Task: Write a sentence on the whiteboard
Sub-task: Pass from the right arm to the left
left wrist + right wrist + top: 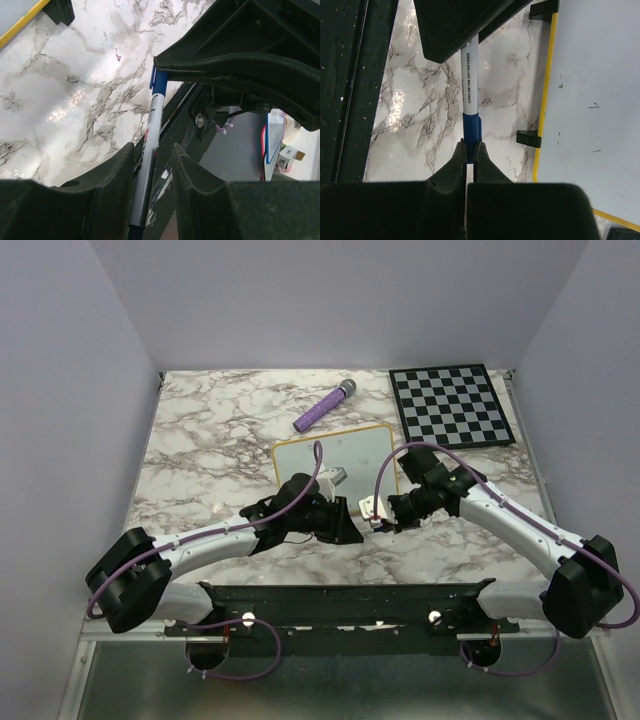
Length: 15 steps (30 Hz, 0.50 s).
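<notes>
Marker: I see the marker held off the bench, just off the near edge of the whiteboard, on my side of it.
Long axis: it runs side to side, parallel to the whiteboard's near yellow frame, with the blue cap pointing toward the right arm.
Left jaws: the left gripper has its jaws closing about the white barrel, as far as its wrist view shows.
Right jaws: the right gripper has its jaws pressed tight on the cap alone.
Step, as I judge it: taking hold of the barrel with the left gripper, the right one keeping the cap.
Which way next: the whiteboard lies beyond both pairs of jaws, away from the arm bases. The left arm is taking the barrel, so I expect it to carry the tip forward and tilt it down.
Whiteboard look: flat on the bench, on small black feet, thin yellow frame.
Sentence: none written that I can see, only a few faint specks in the right wrist view.
Beyond the whiteboard: a purple stick and, toward the far right, a checkered board.
</notes>
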{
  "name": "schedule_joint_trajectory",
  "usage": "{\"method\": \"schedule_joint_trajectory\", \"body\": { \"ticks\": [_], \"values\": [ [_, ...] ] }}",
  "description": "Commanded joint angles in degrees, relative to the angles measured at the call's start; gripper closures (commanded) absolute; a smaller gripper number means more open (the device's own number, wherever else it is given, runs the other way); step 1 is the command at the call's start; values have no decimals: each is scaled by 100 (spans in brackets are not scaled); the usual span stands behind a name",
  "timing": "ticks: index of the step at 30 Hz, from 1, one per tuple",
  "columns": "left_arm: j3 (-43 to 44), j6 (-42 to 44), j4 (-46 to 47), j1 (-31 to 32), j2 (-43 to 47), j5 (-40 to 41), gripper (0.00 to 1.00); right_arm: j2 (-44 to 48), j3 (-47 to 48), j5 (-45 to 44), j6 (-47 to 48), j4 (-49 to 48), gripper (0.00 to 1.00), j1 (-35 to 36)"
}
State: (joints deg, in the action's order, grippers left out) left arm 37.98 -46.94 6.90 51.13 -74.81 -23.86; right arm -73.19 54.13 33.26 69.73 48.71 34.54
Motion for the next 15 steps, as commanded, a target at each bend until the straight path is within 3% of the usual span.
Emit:
{"method": "schedule_joint_trajectory", "body": {
  "ticks": [1,7,13,15],
  "values": [
    [26,-61,268,28,-34,-207,58,77,-78,-56,67,-125,99,61],
    [8,-70,312,28,-60,-277,67,59,-78,-39,32,-151,99,88],
    [-18,-79,400,19,-139,-365,83,77,-113,6,14,-195,99,96],
    [-18,-61,409,19,-157,-383,93,103,-131,6,5,-204,99,105]
  ]
}}
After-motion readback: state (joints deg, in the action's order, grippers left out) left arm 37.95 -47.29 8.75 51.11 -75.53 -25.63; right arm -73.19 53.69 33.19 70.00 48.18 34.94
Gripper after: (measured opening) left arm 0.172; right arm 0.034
